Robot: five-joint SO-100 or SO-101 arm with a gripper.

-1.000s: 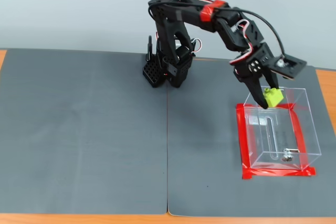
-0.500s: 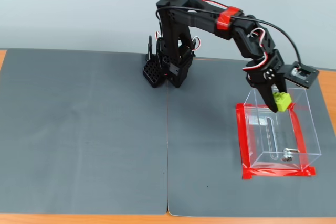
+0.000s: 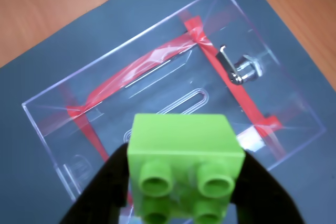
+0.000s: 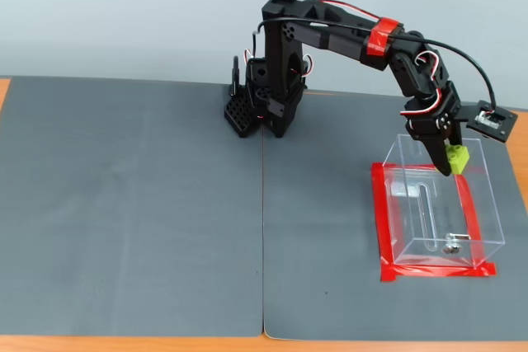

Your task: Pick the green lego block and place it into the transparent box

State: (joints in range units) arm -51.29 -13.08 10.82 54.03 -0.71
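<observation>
The green lego block (image 3: 184, 166) (image 4: 455, 157) is a small lime brick with four round studs. My gripper (image 4: 450, 159) (image 3: 181, 182) is shut on it, black fingers (image 3: 100, 192) on both sides. It hangs above the far part of the transparent box (image 4: 437, 208) (image 3: 63, 124), a clear rectangular box ringed by red tape (image 4: 380, 220) at its base. In the wrist view the box's open top lies straight below the block. A small metal piece (image 4: 451, 244) (image 3: 242, 71) is fixed to the box's front wall.
The black arm base (image 4: 262, 109) stands at the back middle of the dark grey mats (image 4: 132, 204). The wooden table edge (image 4: 516, 142) shows at the right and front. The box sits close to the mat's right edge.
The arm has stretched further right, carrying the block from the box's far middle to above its far right part. The grip on the block has stayed shut.
</observation>
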